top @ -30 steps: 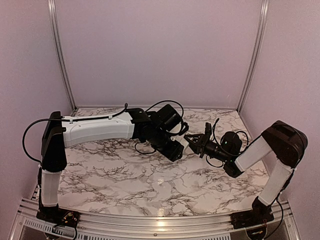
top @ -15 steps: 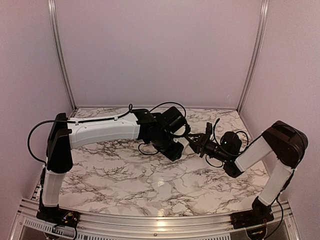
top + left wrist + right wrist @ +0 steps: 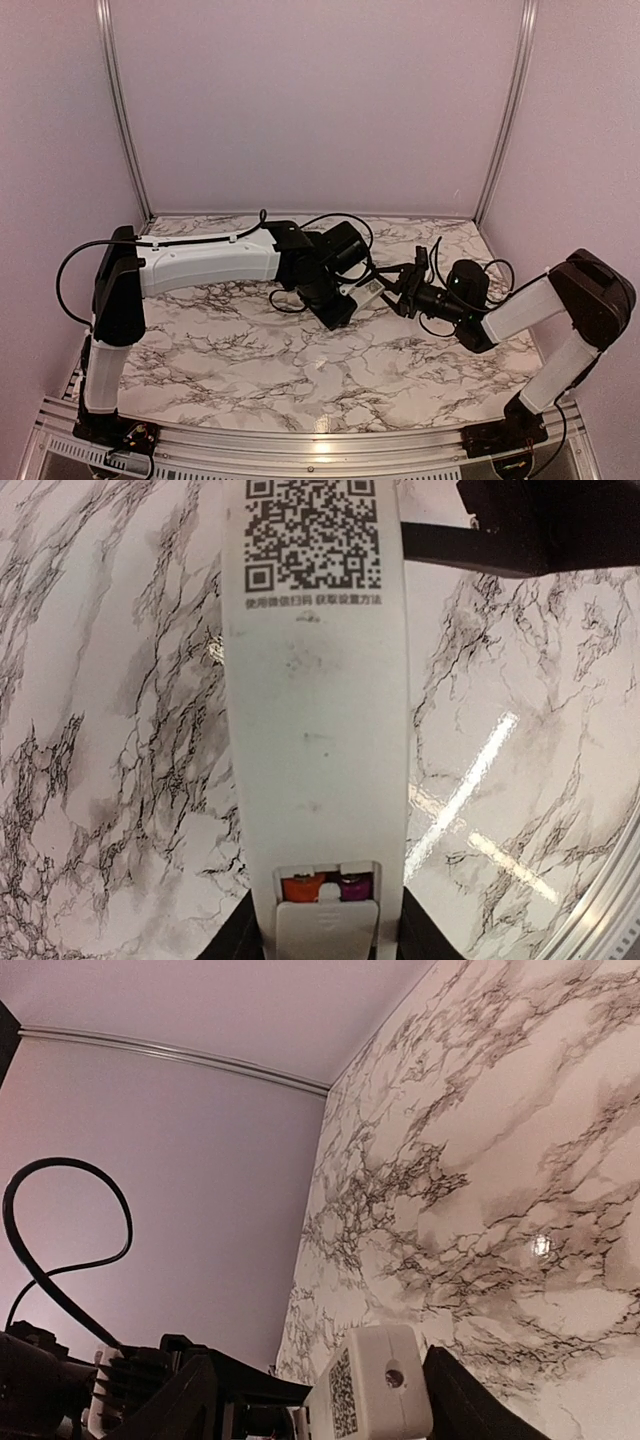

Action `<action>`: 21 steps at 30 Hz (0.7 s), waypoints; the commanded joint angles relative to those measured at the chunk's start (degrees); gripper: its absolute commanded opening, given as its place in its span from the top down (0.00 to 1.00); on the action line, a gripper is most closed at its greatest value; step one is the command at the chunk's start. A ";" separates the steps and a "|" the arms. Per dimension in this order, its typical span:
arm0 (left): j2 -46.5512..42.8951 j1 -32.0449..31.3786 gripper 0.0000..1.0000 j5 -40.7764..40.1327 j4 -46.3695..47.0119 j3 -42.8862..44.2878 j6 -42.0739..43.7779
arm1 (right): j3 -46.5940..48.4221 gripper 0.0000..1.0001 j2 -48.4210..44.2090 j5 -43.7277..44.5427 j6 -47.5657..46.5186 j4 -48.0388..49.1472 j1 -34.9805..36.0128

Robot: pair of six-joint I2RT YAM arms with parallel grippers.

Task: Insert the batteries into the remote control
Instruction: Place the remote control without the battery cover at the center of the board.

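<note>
The left arm [image 3: 200, 262] stretches rightward over the tabletop [image 3: 250, 350], and the right arm [image 3: 520, 305] reaches leftward to meet it near the middle. The left fingers [image 3: 238, 942] are clamped on the left end of the remote control [image 3: 315, 730], which is held off the tabletop. The batteries [image 3: 322, 887] sit side by side in its compartment, at the edge of the cover [image 3: 326, 925]. The right fingers [image 3: 470, 1400] flank its right end, but they are opening and do not grip it.
</note>
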 commanded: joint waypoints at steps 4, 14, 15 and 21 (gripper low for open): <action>-3.00 -0.05 0.94 4.65 -1.87 -6.92 5.31 | -5.68 0.27 -8.65 -0.96 -8.16 -11.07 -5.87; -5.34 -0.34 0.93 8.24 1.75 -16.24 14.93 | -6.71 0.20 -24.01 1.46 -23.23 -29.72 -8.81; -5.34 -0.34 0.92 8.59 1.91 -16.63 15.68 | -6.63 0.20 -25.20 1.63 -24.30 -31.07 -8.98; -4.89 -0.51 0.88 9.17 1.94 -18.30 19.60 | -6.60 0.14 -31.93 3.46 -31.10 -36.71 -9.45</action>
